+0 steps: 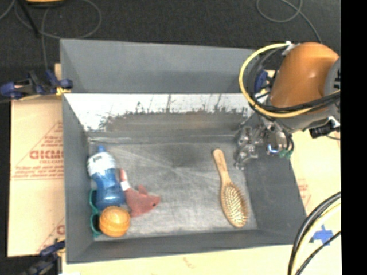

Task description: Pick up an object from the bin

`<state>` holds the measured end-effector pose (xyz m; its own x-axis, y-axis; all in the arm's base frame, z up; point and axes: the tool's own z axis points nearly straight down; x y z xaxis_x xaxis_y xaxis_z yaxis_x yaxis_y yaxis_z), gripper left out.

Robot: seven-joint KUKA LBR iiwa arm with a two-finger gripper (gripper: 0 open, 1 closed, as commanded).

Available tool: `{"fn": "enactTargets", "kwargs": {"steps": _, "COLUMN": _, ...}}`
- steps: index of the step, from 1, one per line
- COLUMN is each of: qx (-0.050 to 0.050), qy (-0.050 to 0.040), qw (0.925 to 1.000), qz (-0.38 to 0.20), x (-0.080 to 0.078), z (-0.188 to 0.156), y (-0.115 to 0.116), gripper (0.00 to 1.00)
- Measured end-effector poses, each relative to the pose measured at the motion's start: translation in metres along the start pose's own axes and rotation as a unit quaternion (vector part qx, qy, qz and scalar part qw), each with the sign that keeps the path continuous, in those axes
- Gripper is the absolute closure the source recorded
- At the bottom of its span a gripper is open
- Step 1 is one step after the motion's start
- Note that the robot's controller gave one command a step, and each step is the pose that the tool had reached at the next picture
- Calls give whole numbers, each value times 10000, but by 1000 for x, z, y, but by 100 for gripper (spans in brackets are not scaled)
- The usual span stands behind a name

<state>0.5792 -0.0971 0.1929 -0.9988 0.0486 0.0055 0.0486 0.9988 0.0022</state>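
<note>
My gripper (245, 151) hangs at the bin's right side, near the back corner, its metal fingers pointing down with nothing between them. Just left of and below it lies a wooden hairbrush (230, 191), handle toward the back, bristle head toward the front. The fingertips stand a little right of the brush's handle end, apart from it.
In the front left corner lie a blue bottle with a white label (104, 179), an orange ball (114, 220), a red-brown crumpled piece (141, 201) and a green rim beneath the ball (93, 213). The orange cover and yellow cable sit above the gripper.
</note>
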Motion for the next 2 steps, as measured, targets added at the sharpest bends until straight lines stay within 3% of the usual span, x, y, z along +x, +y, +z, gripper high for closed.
{"fn": "enactTargets", "kwargs": {"steps": 1, "qx": 0, "qy": -38, "qw": 9995, "qz": 318, "x": -26, "z": 55, "y": 33, "gripper": 0}}
{"fn": "enactTargets", "kwargs": {"steps": 2, "qx": 4, "qy": -50, "qw": 9995, "qz": 313, "x": -26, "z": 53, "y": 33, "gripper": 0}}
